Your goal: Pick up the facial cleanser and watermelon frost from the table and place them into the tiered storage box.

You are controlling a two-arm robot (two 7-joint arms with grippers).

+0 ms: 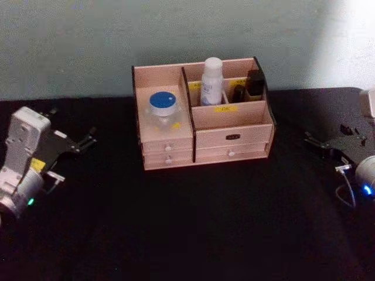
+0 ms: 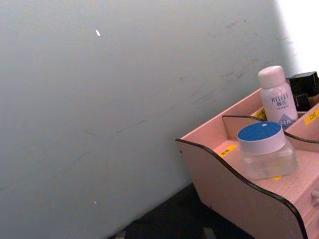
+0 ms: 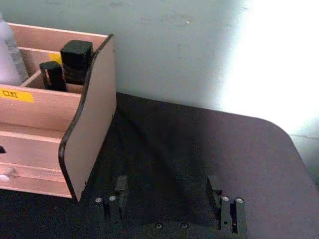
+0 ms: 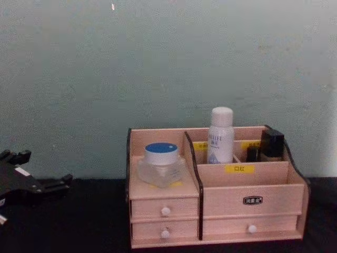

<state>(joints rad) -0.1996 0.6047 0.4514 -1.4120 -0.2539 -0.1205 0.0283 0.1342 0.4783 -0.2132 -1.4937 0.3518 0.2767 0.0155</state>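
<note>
While both arms sat parked on the black bench (image 1: 187, 234), my left pincer (image 1: 88, 140) lay well left of the tiered storage box (image 1: 228, 120), released. My right pincer (image 3: 169, 199) was released, empty, to the box's right. The watermelon frost (image 1: 162, 111) stood in the left compartment, the facial cleanser (image 1: 211, 82) upright in a rear compartment.

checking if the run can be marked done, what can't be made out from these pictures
- Lower part of the facial cleanser: hidden by the tiered storage box walls in head and chest views; whether its base sits flat is unknown.
- Yellow labels: text too small to read.
- Dark bottles: lower parts hidden by the divider in the right wrist view.
- Drawers: shut, contents unseen.
- Watermelon frost: contents unclear through the frosted wall.
</note>
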